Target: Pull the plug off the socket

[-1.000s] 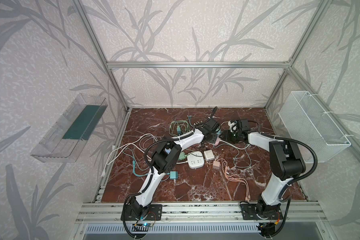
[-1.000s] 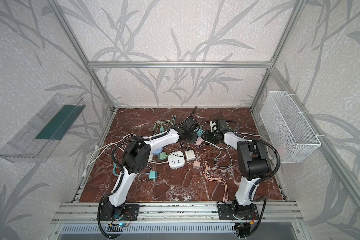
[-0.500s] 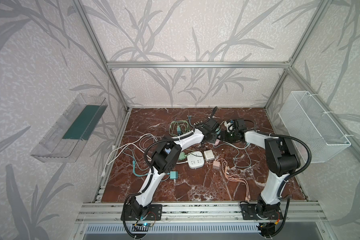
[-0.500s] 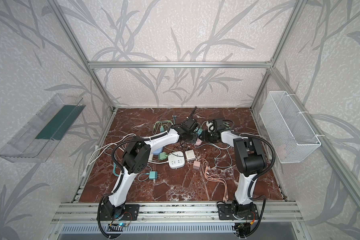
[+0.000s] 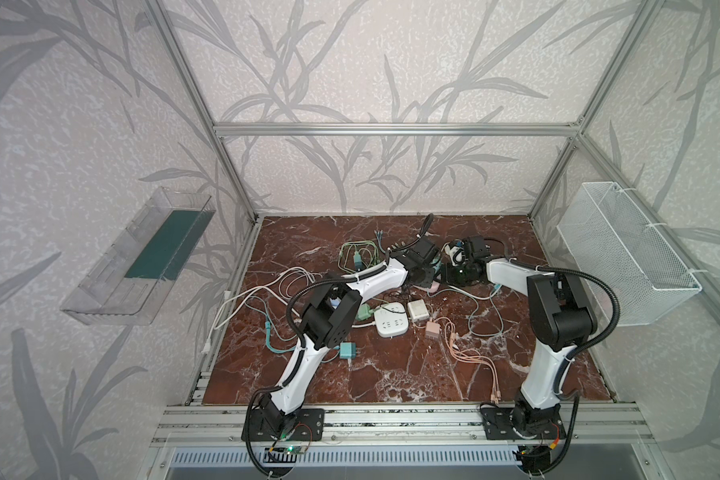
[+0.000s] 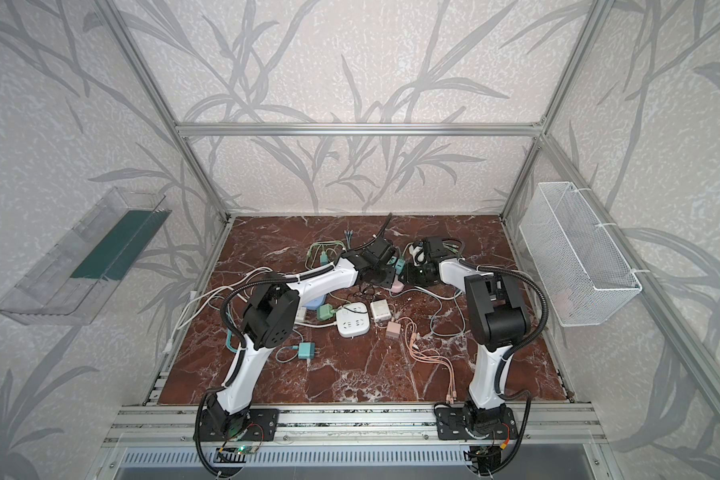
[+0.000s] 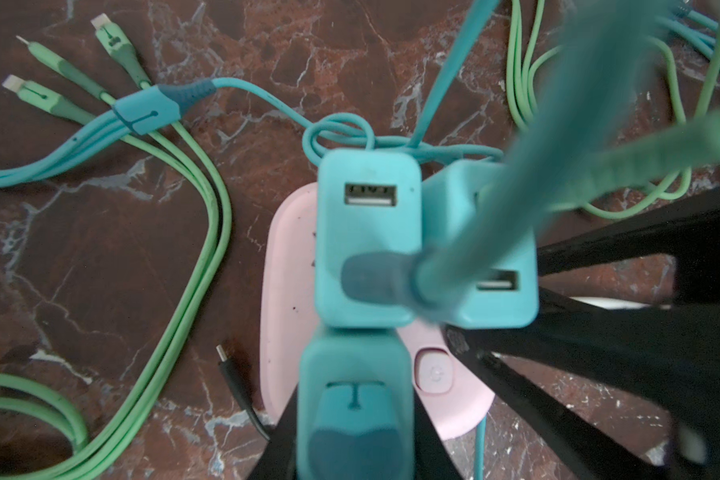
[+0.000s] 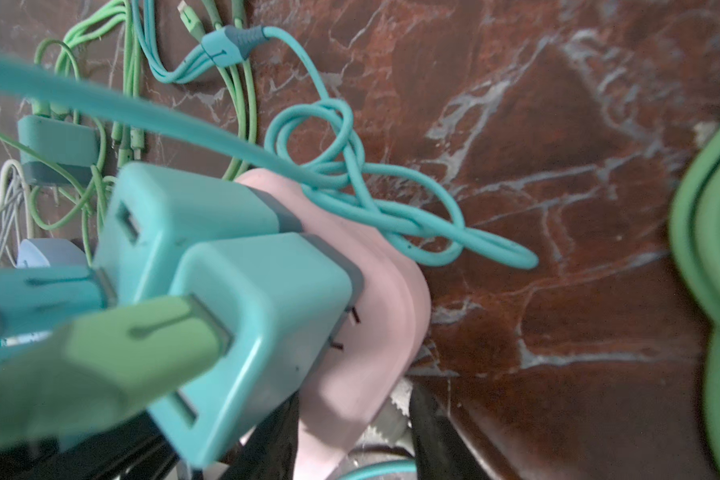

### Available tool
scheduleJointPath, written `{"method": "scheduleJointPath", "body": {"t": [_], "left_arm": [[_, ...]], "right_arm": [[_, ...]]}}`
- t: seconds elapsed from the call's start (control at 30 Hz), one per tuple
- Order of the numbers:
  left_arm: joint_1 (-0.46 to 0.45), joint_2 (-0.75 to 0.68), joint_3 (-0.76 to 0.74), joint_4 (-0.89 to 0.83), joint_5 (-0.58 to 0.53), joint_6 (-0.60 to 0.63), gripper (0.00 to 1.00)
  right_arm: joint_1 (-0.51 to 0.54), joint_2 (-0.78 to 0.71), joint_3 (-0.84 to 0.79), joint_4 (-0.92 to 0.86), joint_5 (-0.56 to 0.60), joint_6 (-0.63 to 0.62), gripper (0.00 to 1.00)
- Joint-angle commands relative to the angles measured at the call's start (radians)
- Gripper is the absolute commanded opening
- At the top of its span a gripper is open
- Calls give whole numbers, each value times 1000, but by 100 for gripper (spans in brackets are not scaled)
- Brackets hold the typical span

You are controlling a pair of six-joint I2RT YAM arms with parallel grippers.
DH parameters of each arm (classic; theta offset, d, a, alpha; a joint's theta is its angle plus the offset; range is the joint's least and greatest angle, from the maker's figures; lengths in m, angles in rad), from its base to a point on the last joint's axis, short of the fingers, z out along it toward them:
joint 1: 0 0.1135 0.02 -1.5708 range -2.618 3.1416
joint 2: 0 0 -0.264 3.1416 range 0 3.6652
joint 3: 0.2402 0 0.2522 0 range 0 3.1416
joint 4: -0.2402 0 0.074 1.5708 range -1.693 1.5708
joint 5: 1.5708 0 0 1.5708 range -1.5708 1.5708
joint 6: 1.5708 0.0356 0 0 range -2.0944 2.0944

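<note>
Your left pincer [image 7: 352, 415] just clamped the teal plug [image 7: 354, 374]; right pincer [image 8: 350, 415] still narrowing round the pink socket [image 8: 375, 291], grip unconfirmed, so pull soon.

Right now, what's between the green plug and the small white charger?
The white power strip lies between the green plug and white charger, in both top views.

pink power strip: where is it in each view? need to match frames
In a top view: pink power strip, a sliver mid-table, toward the back.
In a top view: the same sliver.
Left wrist: mid-frame, under the teal chargers.
Right wrist: mid-frame, behind the chargers.
Shared landmark: the teal chargers plugged into it.
</note>
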Motion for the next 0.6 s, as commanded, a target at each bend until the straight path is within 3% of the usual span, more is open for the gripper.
{"method": "scheduleJointPath", "body": {"t": [0.0,0.4,0.57], "left_arm": [[-12,-90,-6,47,-13,-17,24],[-39,-137,-102,144,-51,32,22],[-60,-137,-105,139,-133,79,22]], "right_arm": [[13,20,13,-90,25,-42,43],[15,10,-1,-111,69,-57,42],[15,9,-4,-114,85,-61,41]]}}
